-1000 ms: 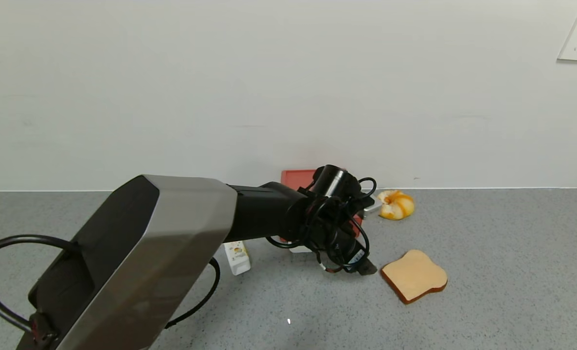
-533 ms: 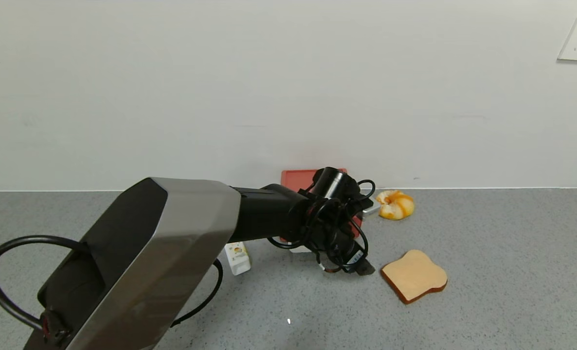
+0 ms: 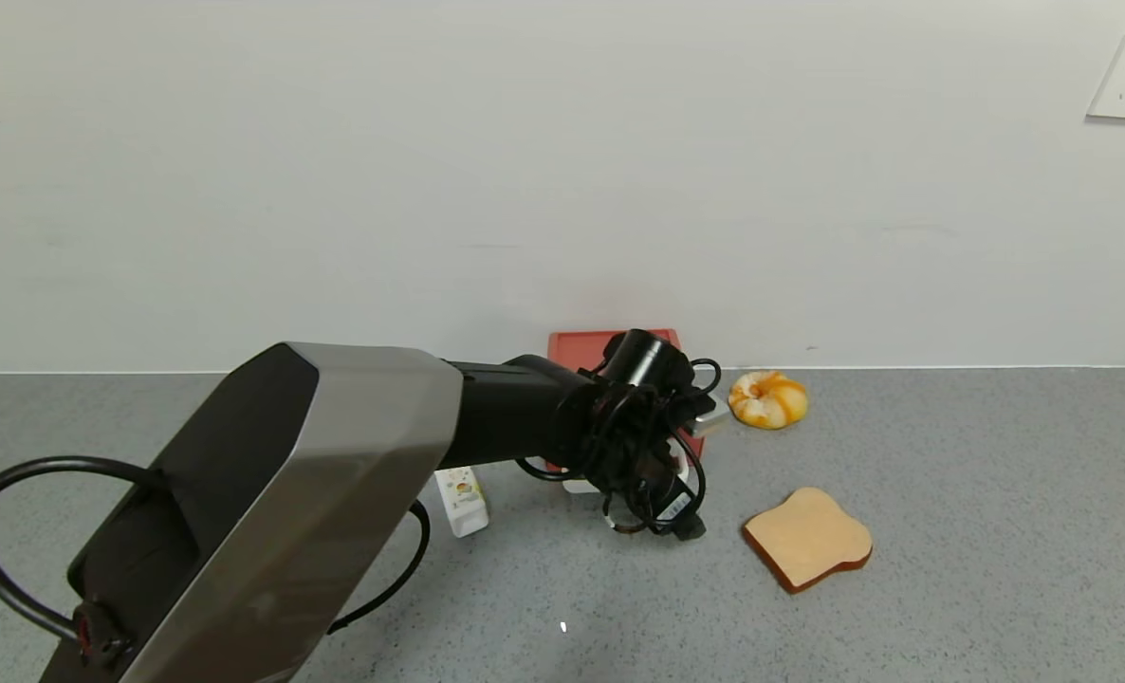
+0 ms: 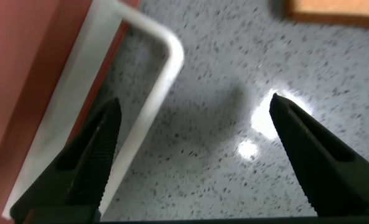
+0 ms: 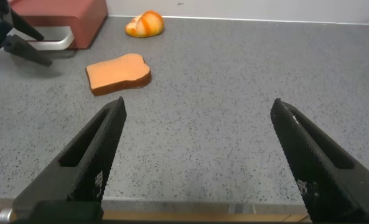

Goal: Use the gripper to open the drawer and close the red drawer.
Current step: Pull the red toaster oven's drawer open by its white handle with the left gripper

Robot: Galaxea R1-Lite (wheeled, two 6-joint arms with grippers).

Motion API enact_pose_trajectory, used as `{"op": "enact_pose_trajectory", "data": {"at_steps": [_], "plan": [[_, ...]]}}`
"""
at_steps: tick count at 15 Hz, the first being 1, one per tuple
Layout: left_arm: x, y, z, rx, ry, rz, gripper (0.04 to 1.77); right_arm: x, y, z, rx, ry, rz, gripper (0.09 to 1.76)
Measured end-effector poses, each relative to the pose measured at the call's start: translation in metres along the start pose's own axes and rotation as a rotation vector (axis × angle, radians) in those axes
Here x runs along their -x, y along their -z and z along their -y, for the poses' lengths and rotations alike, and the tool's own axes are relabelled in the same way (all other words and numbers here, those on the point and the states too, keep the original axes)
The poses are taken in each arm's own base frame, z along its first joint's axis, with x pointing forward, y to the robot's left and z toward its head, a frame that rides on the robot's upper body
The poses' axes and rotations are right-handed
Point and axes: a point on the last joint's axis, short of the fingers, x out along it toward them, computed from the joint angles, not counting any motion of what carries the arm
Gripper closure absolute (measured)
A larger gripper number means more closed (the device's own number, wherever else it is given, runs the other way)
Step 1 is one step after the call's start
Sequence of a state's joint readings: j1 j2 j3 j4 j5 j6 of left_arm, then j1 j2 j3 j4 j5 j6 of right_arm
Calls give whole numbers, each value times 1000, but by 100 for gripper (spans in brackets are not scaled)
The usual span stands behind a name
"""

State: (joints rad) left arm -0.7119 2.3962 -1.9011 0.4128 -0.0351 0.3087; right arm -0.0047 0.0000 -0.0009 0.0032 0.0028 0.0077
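Note:
The red drawer (image 3: 581,347) stands by the wall, mostly hidden behind my left arm. In the left wrist view its red side (image 4: 28,68) and white loop handle (image 4: 154,93) show. My left gripper (image 4: 195,101) is open, low over the table at the drawer's front (image 3: 669,522). The handle's bar lies between the two fingers, close to one finger (image 4: 94,155), not squeezed. My right gripper (image 5: 198,104) is open and empty, out of the head view, near the table's front edge. It sees the drawer (image 5: 66,14) far off.
A toast slice (image 3: 807,539) lies right of the left gripper. A yellow pastry (image 3: 768,398) sits near the wall. A small white bottle (image 3: 461,501) lies under the left arm. The grey speckled table (image 3: 951,474) stretches to the right.
My left gripper has moved a little left, away from the toast and closer to the drawer's handle. The toast, pastry and bottle have not moved.

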Motion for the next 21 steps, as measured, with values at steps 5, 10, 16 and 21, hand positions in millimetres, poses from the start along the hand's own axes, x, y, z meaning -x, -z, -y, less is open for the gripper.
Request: {"op": "enact_pose_trajectory", "data": {"at_steps": [5, 10, 16, 21], "plan": [[2, 6, -2, -9, -49, -72, 9, 0, 0, 0, 0, 0, 0, 14], [1, 13, -6, -20, -101, -142, 9, 0, 0, 0, 0, 0, 1, 14], [2, 18, -5, -24, -97, -195, 9, 0, 0, 0, 0, 0, 0, 14], [2, 20, -5, -28, -98, -209, 9, 0, 0, 0, 0, 0, 1, 14]]}}
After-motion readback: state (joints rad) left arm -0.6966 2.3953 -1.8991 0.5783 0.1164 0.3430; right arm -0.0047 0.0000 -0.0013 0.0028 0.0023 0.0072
